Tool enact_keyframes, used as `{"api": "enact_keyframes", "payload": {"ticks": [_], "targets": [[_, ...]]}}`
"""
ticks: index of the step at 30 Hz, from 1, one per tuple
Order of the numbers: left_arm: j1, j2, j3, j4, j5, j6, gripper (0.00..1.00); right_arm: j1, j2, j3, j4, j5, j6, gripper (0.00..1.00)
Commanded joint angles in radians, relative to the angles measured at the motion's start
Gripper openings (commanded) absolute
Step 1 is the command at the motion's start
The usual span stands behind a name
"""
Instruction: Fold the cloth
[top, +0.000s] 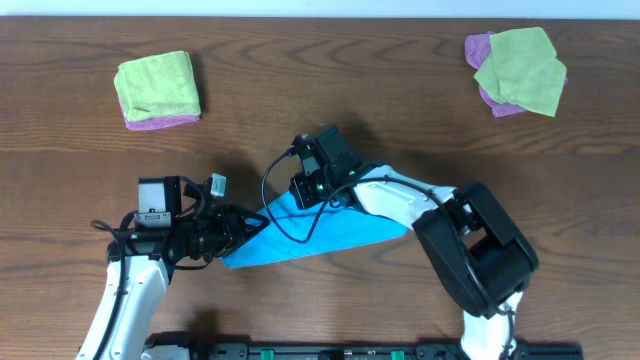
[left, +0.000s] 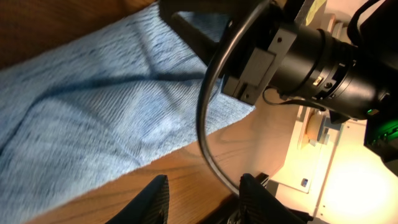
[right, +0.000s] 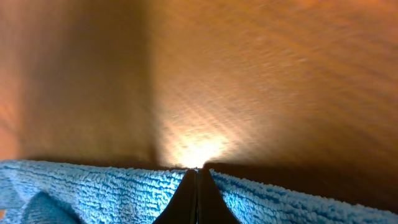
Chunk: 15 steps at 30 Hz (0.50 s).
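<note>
The bright blue cloth (top: 335, 236) lies at the table's front middle, folded into a rough triangle. My right gripper (top: 303, 194) is at its upper left corner. In the right wrist view its fingers (right: 198, 186) are shut together with the cloth's fuzzy edge (right: 93, 193) on both sides, so it pinches the cloth. My left gripper (top: 250, 222) is at the cloth's left tip. In the left wrist view its fingers (left: 202, 199) are open and empty over bare wood, with the cloth (left: 93, 106) just ahead and the right arm's black wrist (left: 311, 56) close above it.
A lime-green cloth on a purple one (top: 158, 88) lies at the back left. A second green and purple pile (top: 518, 70) lies at the back right. A black cable (left: 208, 124) loops from the right wrist over the cloth's corner.
</note>
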Motion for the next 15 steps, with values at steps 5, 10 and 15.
{"api": "enact_keyframes", "payload": {"ticks": [5, 10, 15], "targets": [[0.003, -0.006, 0.018, 0.002, 0.007, 0.008, 0.38, -0.130, 0.041, -0.026, -0.055, 0.367, -0.042, 0.01], [0.003, -0.006, 0.018, 0.007, 0.007, 0.008, 0.38, -0.218, 0.041, -0.026, -0.048, 0.422, -0.046, 0.01], [0.003, -0.006, 0.018, 0.044, 0.003, -0.005, 0.47, -0.276, 0.037, -0.017, -0.061, 0.277, -0.051, 0.01]]}}
